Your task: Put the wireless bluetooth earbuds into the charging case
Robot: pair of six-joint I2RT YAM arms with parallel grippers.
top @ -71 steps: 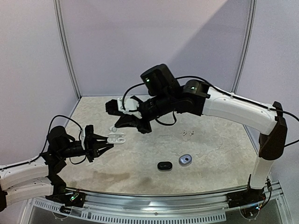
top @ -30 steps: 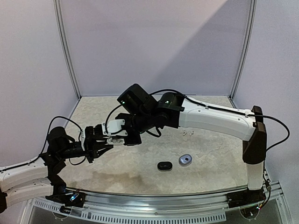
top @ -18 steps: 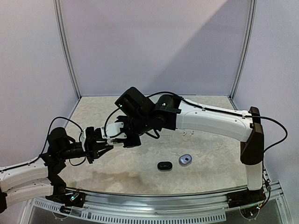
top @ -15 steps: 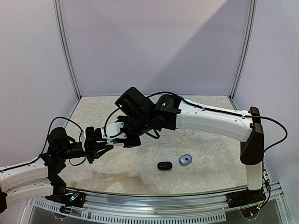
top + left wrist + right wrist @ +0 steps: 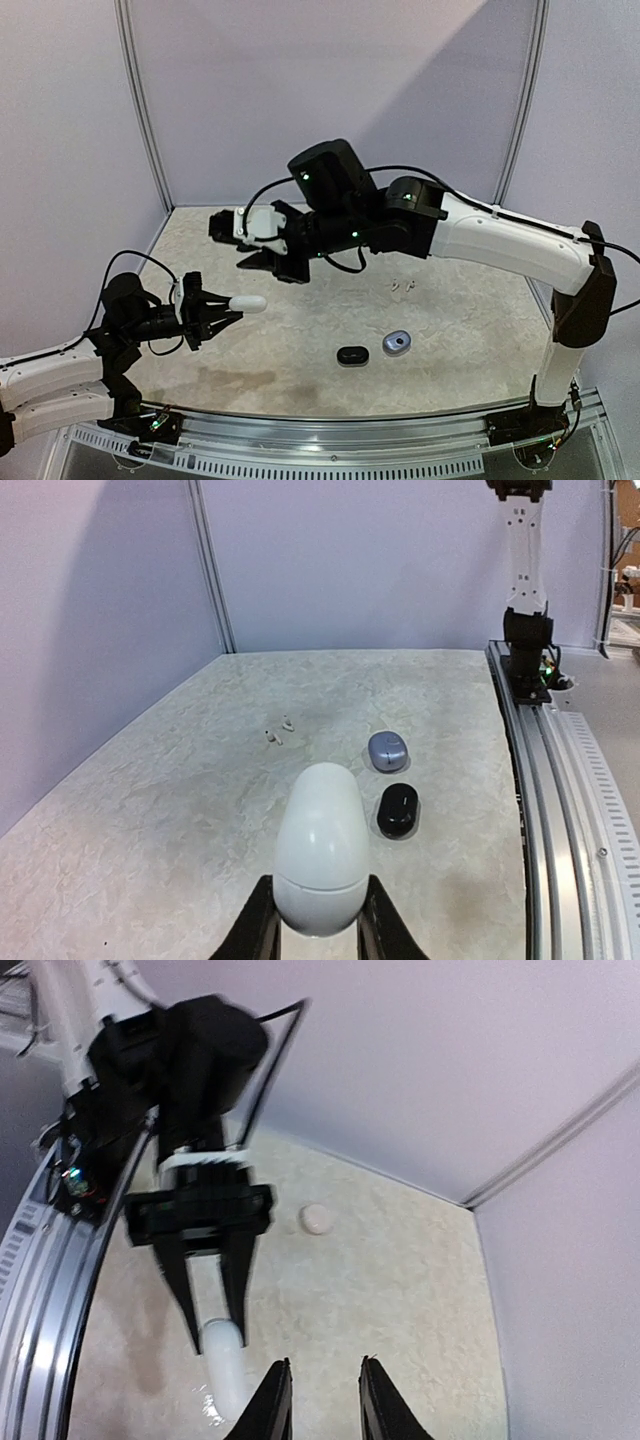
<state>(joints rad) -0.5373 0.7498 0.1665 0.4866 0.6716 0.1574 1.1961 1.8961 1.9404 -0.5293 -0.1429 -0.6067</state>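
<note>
A white egg-shaped charging case (image 5: 320,845) with its lid down is held above the table, and my left gripper (image 5: 317,905) is shut on its lower end. The overhead view shows that case (image 5: 249,303) sticking out of the left gripper (image 5: 222,315). My right gripper (image 5: 235,245) hovers higher, up and behind it, open with nothing between its fingers (image 5: 276,1400). Two tiny white earbuds (image 5: 403,286) lie on the table to the right, also seen as small specks (image 5: 277,731) in the left wrist view.
A grey case (image 5: 397,343) and a black case (image 5: 352,354) lie near the front middle of the marbled table (image 5: 460,330). A small round white object (image 5: 316,1218) rests on the table near the left wall. A rail (image 5: 560,810) runs along the near edge.
My right gripper has lifted up and back from the white case and its jaws have parted. The left gripper and the case have stayed put.
</note>
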